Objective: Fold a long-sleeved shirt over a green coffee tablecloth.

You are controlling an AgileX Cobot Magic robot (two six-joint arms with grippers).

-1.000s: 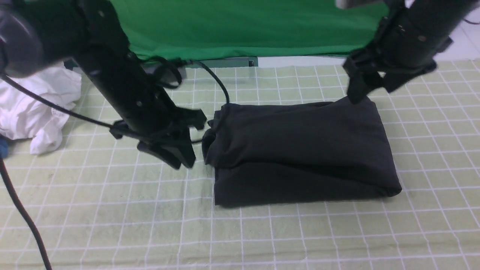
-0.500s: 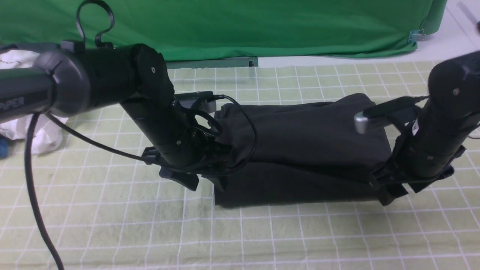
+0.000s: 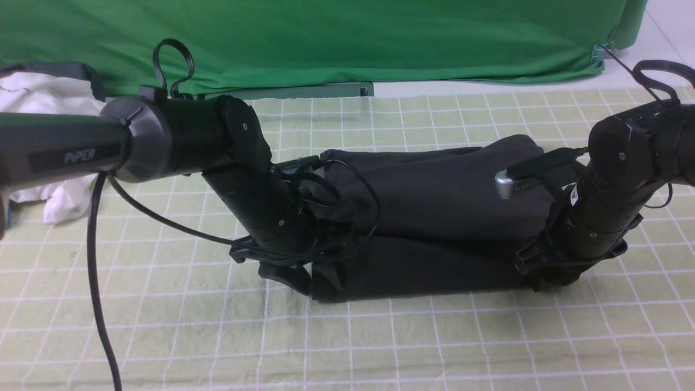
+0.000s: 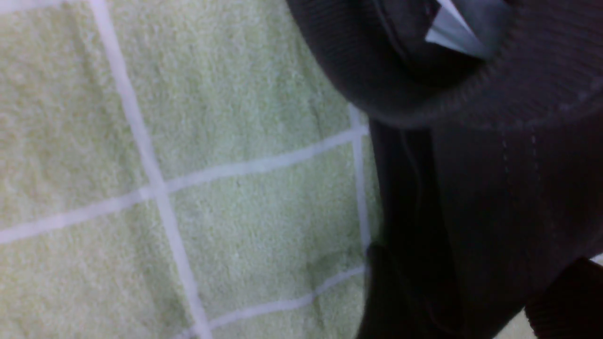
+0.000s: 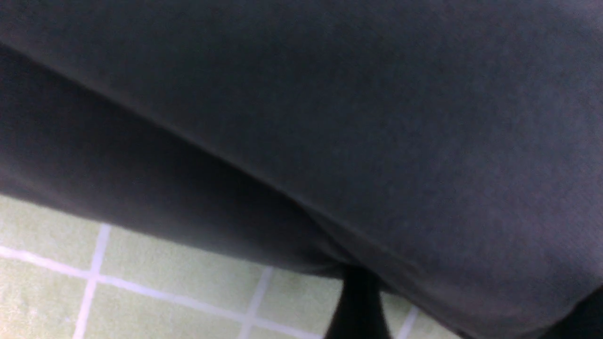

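A: Where do we stand?

B: The green coffee tablecloth [image 3: 163, 304] lies flat on the bench, and on its middle sits the long-sleeved shirt [image 3: 434, 217], already a compact black rectangle of stacked layers. We judge the folding mostly done.

A: What's left?

B: Perhaps one last fold or a tidy-up. Our left claw [image 3: 312, 277] is down at the shirt's near left corner and our right claw [image 3: 545, 279] at its near right corner. Both claws are apart, not clamped on fabric.
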